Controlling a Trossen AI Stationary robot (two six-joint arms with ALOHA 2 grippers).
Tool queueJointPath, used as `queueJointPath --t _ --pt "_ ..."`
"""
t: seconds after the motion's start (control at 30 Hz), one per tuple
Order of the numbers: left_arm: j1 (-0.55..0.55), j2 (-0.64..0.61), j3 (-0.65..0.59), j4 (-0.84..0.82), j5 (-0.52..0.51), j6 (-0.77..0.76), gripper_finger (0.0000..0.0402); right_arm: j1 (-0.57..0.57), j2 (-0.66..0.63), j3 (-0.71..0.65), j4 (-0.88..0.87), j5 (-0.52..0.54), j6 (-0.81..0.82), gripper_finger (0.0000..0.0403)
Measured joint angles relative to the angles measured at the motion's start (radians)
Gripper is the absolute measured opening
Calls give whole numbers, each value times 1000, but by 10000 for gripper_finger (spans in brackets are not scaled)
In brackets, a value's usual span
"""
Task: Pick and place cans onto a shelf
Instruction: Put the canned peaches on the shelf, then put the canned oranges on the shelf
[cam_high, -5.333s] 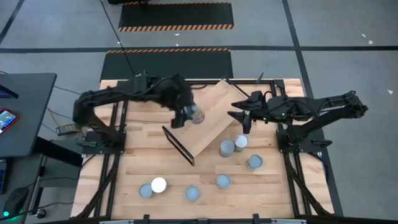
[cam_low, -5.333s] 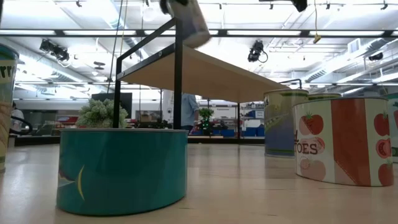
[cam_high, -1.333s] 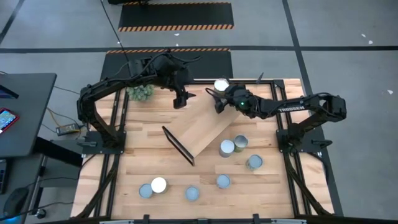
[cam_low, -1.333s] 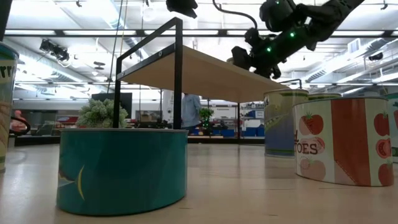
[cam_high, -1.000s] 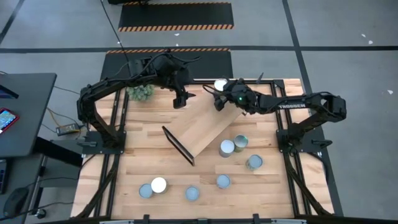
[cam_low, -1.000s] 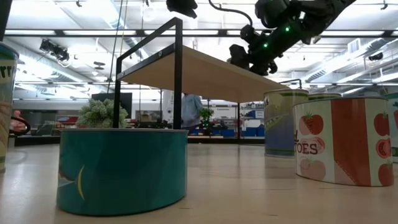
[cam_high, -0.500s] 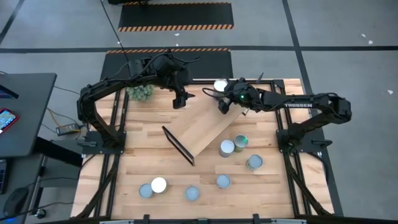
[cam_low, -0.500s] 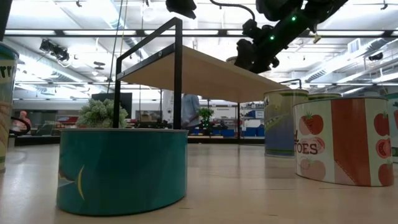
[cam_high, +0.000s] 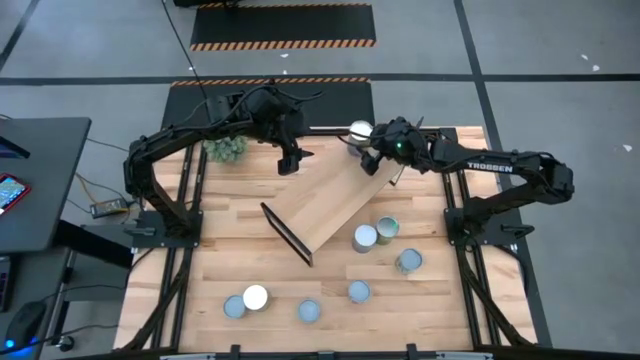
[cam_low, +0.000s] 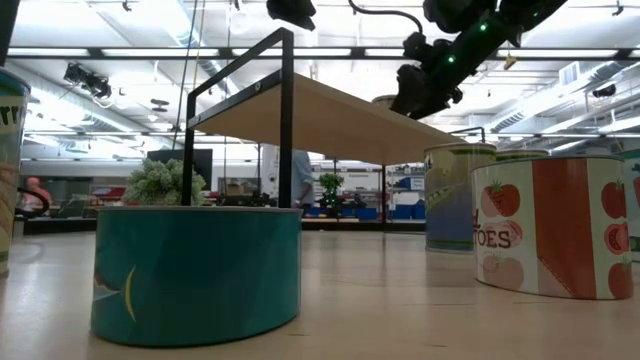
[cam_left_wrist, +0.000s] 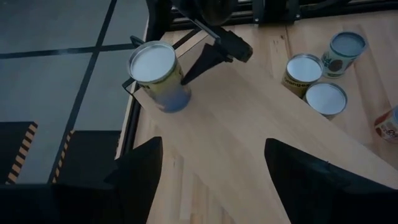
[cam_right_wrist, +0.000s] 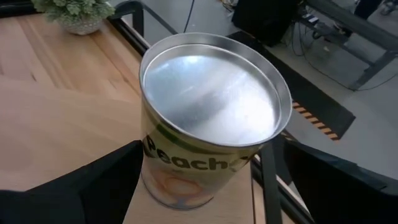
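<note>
Counting from where I stand, only one tin has made it up so far: the peach can (cam_high: 359, 131) sits upright at the far end of the shelf (cam_high: 325, 200), right at its corner. The right gripper (cam_high: 378, 160) is just beside it, fingers spread wide to either side of the can and, as far as I can judge, not touching it (the right wrist view shows clear gaps on both sides). The left gripper (cam_high: 290, 161) hovers over the shelf's other long edge, fingers also wide and empty.

Seven cans are left on the tabletop (cam_high: 215, 250): a pair of cans (cam_high: 374, 233) touching just off the shelf's near side, one more can (cam_high: 407, 261) beside them, and a row of four lids (cam_high: 300, 301) near the front edge. So the job looks barely begun, mostly ahead.
</note>
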Motion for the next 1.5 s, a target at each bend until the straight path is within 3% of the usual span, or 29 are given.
queueJointPath --t 0.63,0.97,1.07,1.27,1.5 --pt "0 0 0 1 0 1 288 -105 3 0 15 -103 -33 398" --pt "-2 -102 -5 5 0 2 288 -47 -89 0 -58 -77 44 398" --pt "-2 -145 -59 14 -2 -2 282 -19 -132 0 -102 -60 86 398" --pt "-2 -251 -307 138 -2 -61 253 62 -175 0 -184 -60 179 398" --pt "-15 -341 -504 299 42 -169 223 227 -187 0 -231 -71 313 398"
